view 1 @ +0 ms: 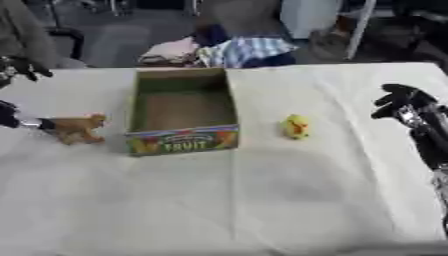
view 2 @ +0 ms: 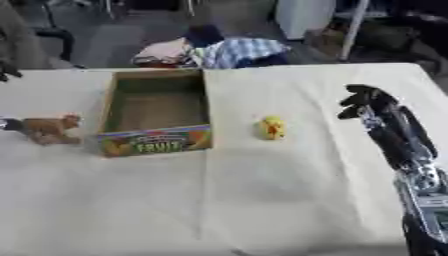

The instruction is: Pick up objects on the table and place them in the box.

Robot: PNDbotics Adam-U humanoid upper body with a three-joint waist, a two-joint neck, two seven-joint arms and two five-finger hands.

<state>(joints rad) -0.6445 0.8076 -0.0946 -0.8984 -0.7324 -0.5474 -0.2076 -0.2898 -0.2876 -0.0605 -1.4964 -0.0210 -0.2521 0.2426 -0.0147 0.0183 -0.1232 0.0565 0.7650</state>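
Note:
An open cardboard box point(view 1: 181, 142) with "FRUIT" printed on its front wall stands left of the table's middle, and its inside looks empty. A brown toy animal point(view 1: 79, 129) stands on the cloth just left of the box. My left hand point(view 1: 10, 116) shows at the left edge, spread open, with one fingertip hiding the toy's rear end from view. A small yellow toy point(view 1: 296, 126) with red marks lies right of the box. My right hand point(view 2: 369, 104) hovers farther right of it, its fingers relaxed and holding nothing.
A white cloth point(view 1: 262, 200) covers the table, with a wide bare stretch in front of the box. Behind the far edge lies a pile of clothes point(view 1: 236, 50), with chair and table legs beyond it.

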